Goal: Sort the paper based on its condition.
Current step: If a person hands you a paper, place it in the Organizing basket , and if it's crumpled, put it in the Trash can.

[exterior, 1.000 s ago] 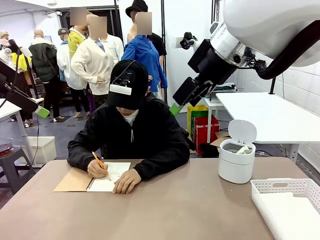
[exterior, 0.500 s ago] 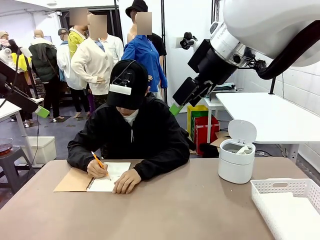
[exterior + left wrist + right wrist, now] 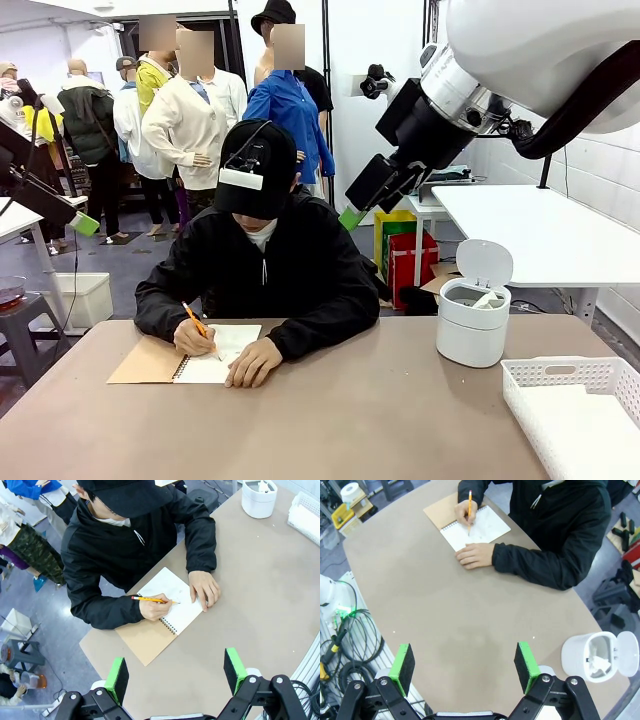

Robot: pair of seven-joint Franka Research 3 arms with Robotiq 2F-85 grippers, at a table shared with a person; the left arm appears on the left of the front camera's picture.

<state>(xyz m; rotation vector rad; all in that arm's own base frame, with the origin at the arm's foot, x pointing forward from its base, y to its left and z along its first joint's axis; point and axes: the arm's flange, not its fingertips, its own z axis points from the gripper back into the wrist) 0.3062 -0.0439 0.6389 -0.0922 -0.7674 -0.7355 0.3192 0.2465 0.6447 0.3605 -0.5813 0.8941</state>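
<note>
Brown desk (image 3: 380, 420) lies far below both pincers, and over the last second nothing has shifted but the pencil (image 3: 150, 599), by a hair. The left pincer (image 3: 175, 657) and right pincer (image 3: 463, 647) hang spread and empty. The paper (image 3: 170, 587), a white page on the open notebook (image 3: 145, 642), sits well ahead of each, under the person's writing hand (image 3: 155, 608). Sorting probably waits on the writing.
</note>
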